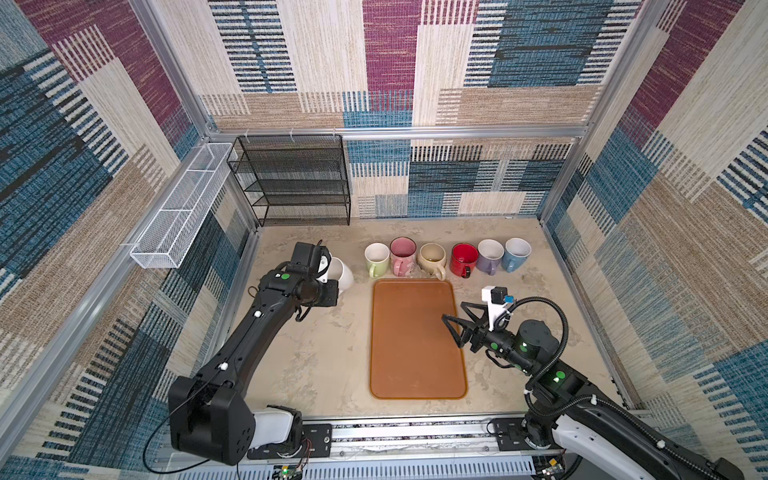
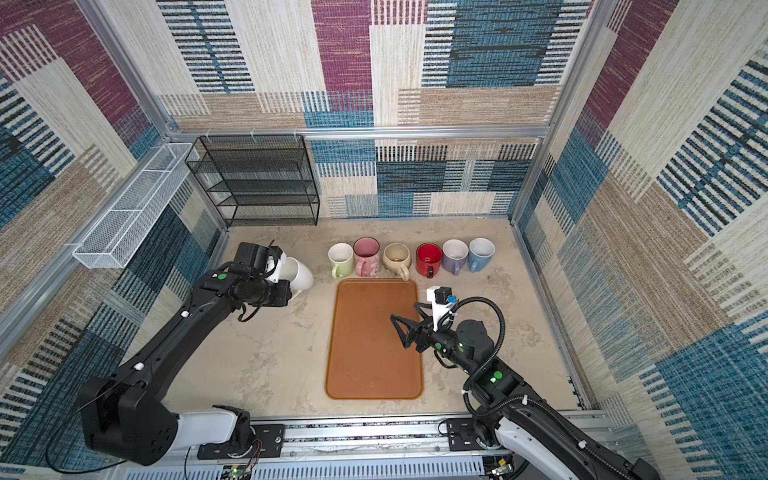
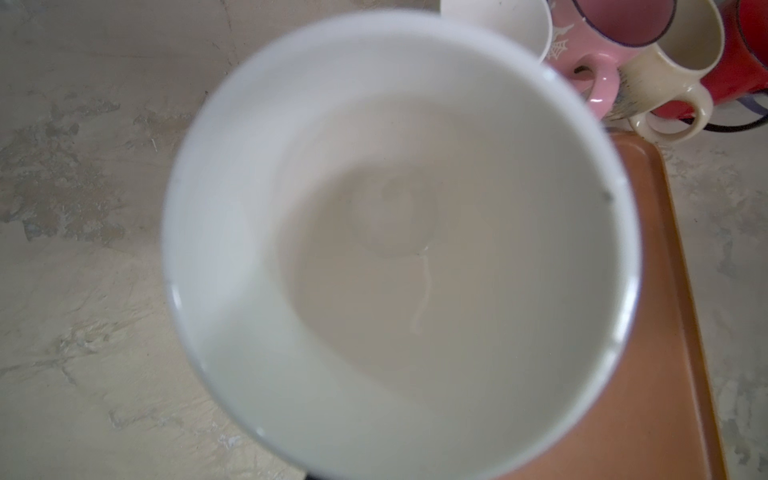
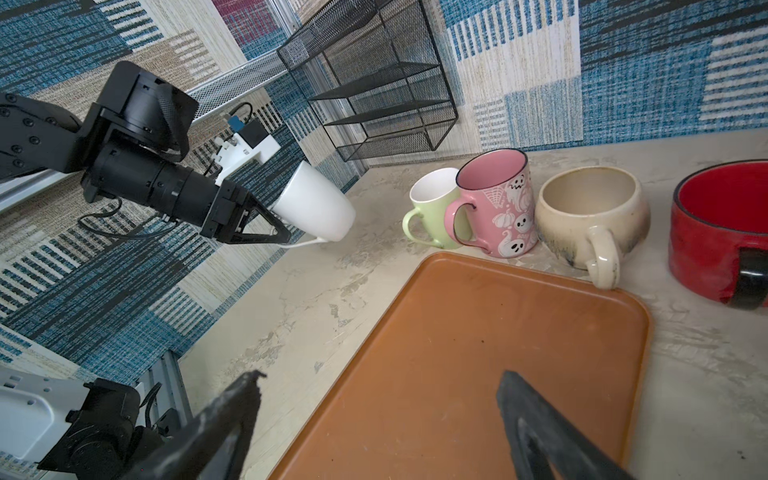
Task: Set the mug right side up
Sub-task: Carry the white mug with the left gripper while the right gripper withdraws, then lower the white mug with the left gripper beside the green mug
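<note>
We are clamping our left end effector (image 4: 282, 236) on the white mug's (image 4: 316, 205) thin handle (image 4: 301, 244), and the mug is leaning steeply over the tabletop (image 1: 316, 353), its mouth facing our left wrist, left of the green mug (image 1: 377, 258). Our right end effector (image 1: 453, 311) is hanging with jaws apart over the tray's (image 1: 415, 345) right edge.

Seven mugs (image 1: 464, 258), one tray (image 1: 417, 340), one rack (image 1: 299, 183), one basket (image 1: 178, 216)

No lettering, label, brand or number is legible on anything.
</note>
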Motion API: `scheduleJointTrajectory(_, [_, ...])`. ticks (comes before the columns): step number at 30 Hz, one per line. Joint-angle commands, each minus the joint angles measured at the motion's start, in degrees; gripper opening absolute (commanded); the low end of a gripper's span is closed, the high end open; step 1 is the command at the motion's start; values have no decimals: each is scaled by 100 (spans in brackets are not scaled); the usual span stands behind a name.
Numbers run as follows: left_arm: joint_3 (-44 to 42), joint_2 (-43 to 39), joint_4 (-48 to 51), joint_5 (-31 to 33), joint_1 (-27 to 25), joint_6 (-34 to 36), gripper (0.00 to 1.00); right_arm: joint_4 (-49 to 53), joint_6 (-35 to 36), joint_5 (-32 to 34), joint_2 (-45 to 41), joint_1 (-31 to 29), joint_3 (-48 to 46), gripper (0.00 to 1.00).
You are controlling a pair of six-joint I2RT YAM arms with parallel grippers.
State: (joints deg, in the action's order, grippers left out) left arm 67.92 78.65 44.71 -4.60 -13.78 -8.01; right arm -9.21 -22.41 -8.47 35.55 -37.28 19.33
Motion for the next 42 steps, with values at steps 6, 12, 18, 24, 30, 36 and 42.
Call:
scheduleJointTrajectory(6, [845, 1079, 0, 329, 7, 312, 0, -341, 260, -206, 137, -3, -41, 94])
scheduleJointTrajectory(12, [1440, 1797, 246, 475, 7, 379, 0, -407, 329, -204, 128, -8, -106, 98])
scheduleJointTrajectory(18, [1954, 2408, 472, 476, -2, 379, 0, -406, 364, -211, 118, -7, -133, 99])
scheduleJointTrajectory(24, [2339, 2882, 633, 496, -9, 371, 0, -377, 395, -102, 72, -7, -137, 100])
scheduleJointTrajectory(30, [2586, 3161, 702, 469, -34, 344, 0, -449, 428, -168, 77, -7, -167, 100])
scheduleJointTrajectory(36, [2861, 3453, 800, 422, -70, 283, 0, -468, 418, -175, 143, -3, -157, 100])
scheduleJointTrajectory(42, [3111, 3663, 893, 462, -119, 276, 0, -459, 428, -137, 112, -7, -167, 100])
